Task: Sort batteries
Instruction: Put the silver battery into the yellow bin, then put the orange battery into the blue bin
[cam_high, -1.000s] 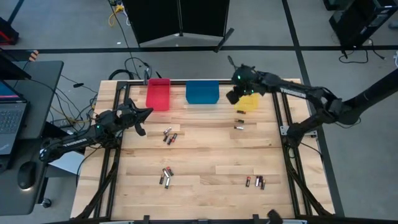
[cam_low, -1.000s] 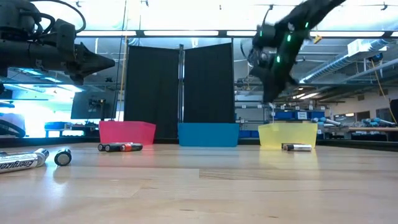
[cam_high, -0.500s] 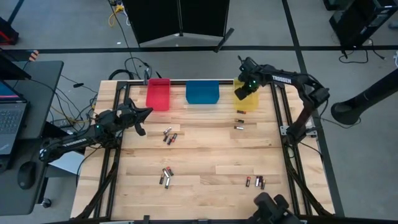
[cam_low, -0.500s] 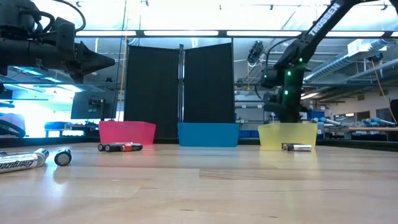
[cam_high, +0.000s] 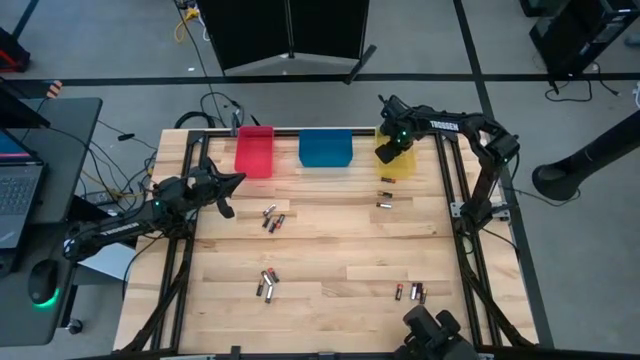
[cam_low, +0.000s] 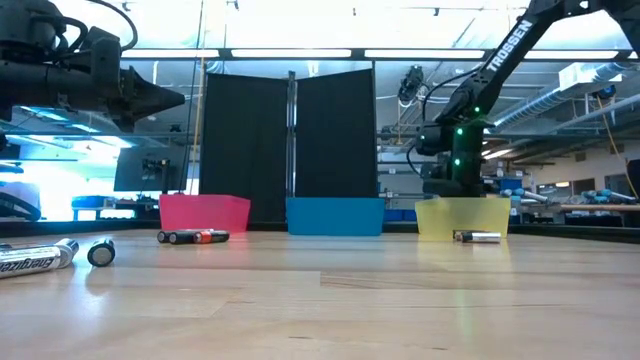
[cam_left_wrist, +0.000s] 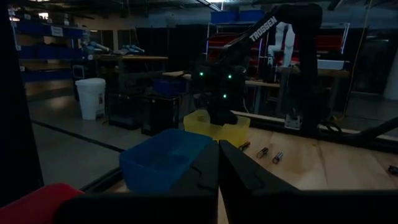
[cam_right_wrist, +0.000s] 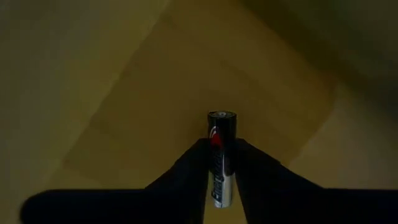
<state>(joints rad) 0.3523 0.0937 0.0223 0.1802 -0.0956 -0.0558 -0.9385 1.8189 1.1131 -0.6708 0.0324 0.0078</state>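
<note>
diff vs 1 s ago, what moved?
The right gripper moved from beside the yellow bin to over it and dipped into it. A battery sits between its fingers above the bin floor; whether it is let go, I cannot tell. The left gripper stayed shut and parked near the red bin. The loose batteries on the table have not shifted.

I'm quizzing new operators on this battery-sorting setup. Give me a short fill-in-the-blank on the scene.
1. The right gripper hangs over the ____ bin.
2. Between its fingers is a ____.
3. The middle bin is ____.
4. The left gripper waits near the ____ bin.

Missing words: yellow; battery; blue; red
</note>
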